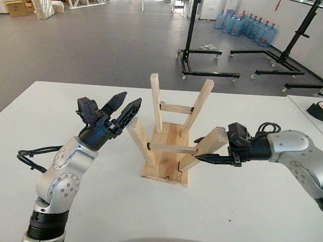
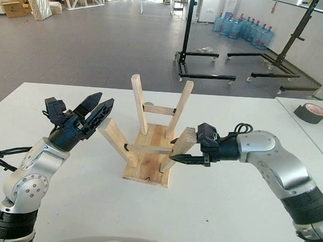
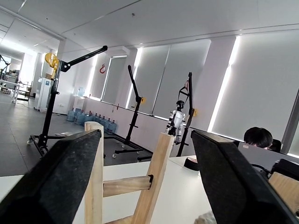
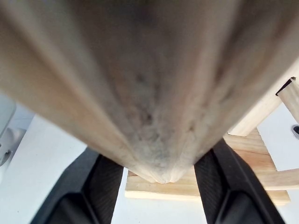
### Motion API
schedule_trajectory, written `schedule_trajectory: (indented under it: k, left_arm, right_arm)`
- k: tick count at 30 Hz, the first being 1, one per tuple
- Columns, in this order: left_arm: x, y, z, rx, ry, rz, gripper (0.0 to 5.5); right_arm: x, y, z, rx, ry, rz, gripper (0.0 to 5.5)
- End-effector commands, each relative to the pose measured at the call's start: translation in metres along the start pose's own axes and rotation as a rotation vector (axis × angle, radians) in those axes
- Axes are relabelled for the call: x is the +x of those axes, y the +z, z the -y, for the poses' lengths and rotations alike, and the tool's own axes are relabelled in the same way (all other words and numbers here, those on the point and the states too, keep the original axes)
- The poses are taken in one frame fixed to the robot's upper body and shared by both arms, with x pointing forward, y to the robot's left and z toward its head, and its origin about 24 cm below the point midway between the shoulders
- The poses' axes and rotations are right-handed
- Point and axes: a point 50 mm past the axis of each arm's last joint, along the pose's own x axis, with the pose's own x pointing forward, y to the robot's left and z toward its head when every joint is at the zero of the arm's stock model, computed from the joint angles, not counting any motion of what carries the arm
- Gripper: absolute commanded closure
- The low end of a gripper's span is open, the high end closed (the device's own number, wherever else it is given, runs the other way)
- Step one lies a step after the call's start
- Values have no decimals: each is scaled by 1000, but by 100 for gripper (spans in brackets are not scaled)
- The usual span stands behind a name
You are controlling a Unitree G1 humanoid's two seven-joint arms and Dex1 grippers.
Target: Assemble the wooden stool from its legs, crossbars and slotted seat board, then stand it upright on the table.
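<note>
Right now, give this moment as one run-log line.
stool: upside down, seat board on table | left gripper: open by near-left leg | right gripper: shut on near-right leg

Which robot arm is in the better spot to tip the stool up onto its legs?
Right, probably. The right gripper already clasps a leg of the upside-down stool. The left gripper is open, near the stool but holding nothing.

Pale wood stool [image 1: 169, 137] sat inverted on the table [image 1: 243, 214], seat board [image 1: 163, 175] flat down. All four legs [image 1: 156, 101] splayed upward, crossbars [image 1: 176, 108] slotted between pairs. The near right leg [image 1: 210, 141] leaned out toward the right.
</note>
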Motion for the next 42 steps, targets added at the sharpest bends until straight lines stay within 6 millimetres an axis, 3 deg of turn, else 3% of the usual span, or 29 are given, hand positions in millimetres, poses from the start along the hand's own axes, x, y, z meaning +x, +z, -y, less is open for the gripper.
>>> schedule_trajectory:
  k: [1,5,11,21,24,32,42]
  left_arm:
    - [3,-55,21,-103,-118,-308,196]
    - [6,-54,28,-142,-188,-297,196]
    - [7,-57,31,-164,-238,-318,196]
    - [9,-62,32,-170,-255,-334,196]
    - [11,-62,31,-168,-253,-325,196]
    - [14,-58,29,-155,-248,-298,196]
    - [18,-46,26,-85,-184,-263,196]
  right_arm:
    - [18,-65,-4,180,115,-375,346]
    - [21,-61,16,70,130,-405,346]
    - [38,-46,39,-101,117,-314,346]
    - [38,-36,50,-85,206,-319,346]
    - [36,-30,51,-40,226,-305,269]
    - [27,-27,58,-36,130,-295,146]
    - [2,17,54,-85,3,-136,146]
